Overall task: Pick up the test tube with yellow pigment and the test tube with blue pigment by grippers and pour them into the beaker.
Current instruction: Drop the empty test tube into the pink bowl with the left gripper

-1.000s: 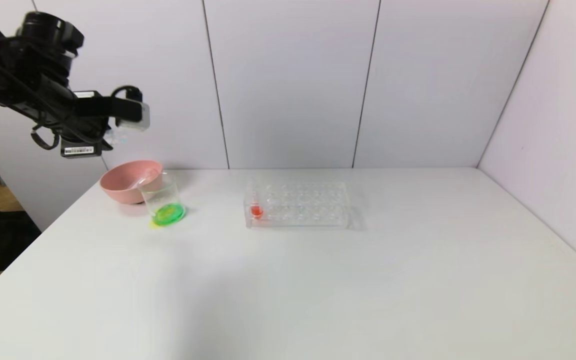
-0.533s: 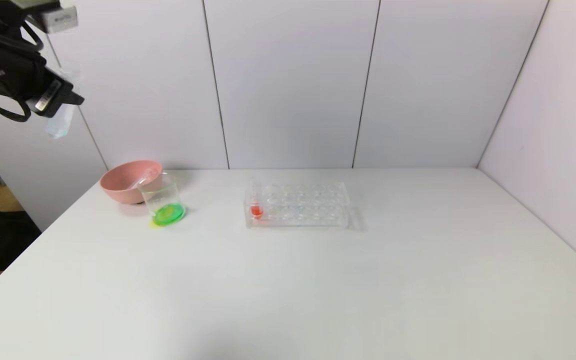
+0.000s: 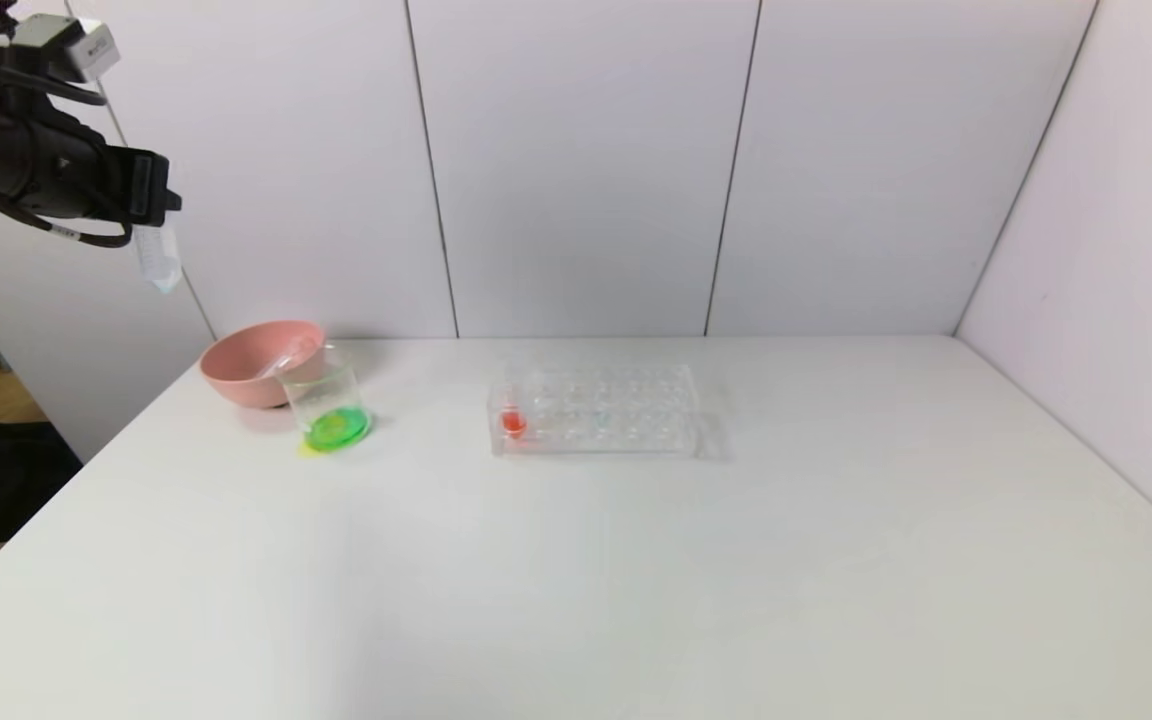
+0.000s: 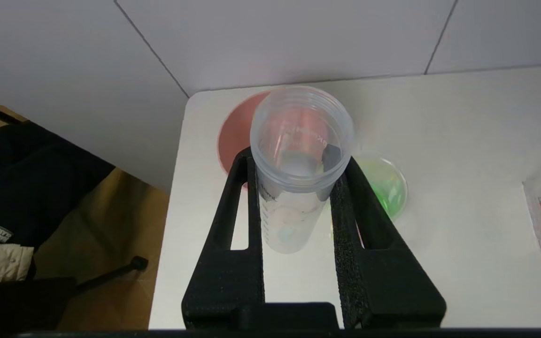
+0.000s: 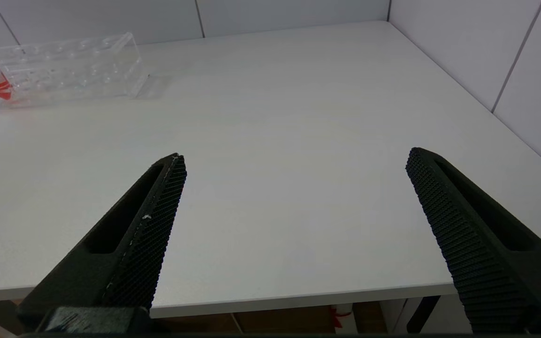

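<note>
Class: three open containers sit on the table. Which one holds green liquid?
The beaker, standing in front of the pink bowl. The rack to its right holds only a red-liquid tube.

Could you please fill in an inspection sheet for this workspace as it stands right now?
Surface: white table; small yellow-green smear beside the beaker's base.
Job's things: beaker holds green liquid, standing just in front of the pink bowl; near-empty test tube held upright.
Clutter: clear tube rack with one red-liquid tube; another clear tube lies in the bowl.
Grippers: left gripper shut on the test tube, high above the table's left edge; right gripper open, low over the table's right near edge.
Cables: black loops on the left arm.
Surroundings: white wall panels; dark jacket beyond the table's left edge.
</note>
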You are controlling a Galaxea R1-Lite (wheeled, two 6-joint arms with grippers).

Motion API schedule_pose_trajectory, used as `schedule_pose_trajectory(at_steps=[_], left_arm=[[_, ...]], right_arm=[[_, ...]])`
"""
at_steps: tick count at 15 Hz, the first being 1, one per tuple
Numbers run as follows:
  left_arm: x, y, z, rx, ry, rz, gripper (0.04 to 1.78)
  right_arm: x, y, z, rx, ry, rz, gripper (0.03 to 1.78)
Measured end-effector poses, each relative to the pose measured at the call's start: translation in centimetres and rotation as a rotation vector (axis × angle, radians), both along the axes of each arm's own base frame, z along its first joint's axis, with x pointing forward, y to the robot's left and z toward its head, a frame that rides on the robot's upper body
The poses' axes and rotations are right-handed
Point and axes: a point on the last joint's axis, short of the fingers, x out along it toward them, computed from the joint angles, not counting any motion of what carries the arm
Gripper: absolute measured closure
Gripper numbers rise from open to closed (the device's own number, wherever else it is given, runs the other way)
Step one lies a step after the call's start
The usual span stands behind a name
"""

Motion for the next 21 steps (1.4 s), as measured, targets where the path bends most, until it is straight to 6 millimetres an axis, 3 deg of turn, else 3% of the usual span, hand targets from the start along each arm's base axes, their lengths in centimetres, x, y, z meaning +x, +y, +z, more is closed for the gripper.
schedule_pose_trajectory(at_steps=[4,15,21], left_arm=[[2.4,1.5,-2.1,-0.054,-0.034,0.058,1.38],[9.2,2.3,-7.9,-0.171,-0.080,0.098,1.38],[11.3,2.7,-10.7,-0.186,-0.035,0.109,1.38]], right_arm=[[0.0,0.0,0.0,0.000,0.000,0.000,0.10],[0.0,0.0,0.0,0.000,0.000,0.000,0.10],[0.0,0.0,0.0,0.000,0.000,0.000,0.10]])
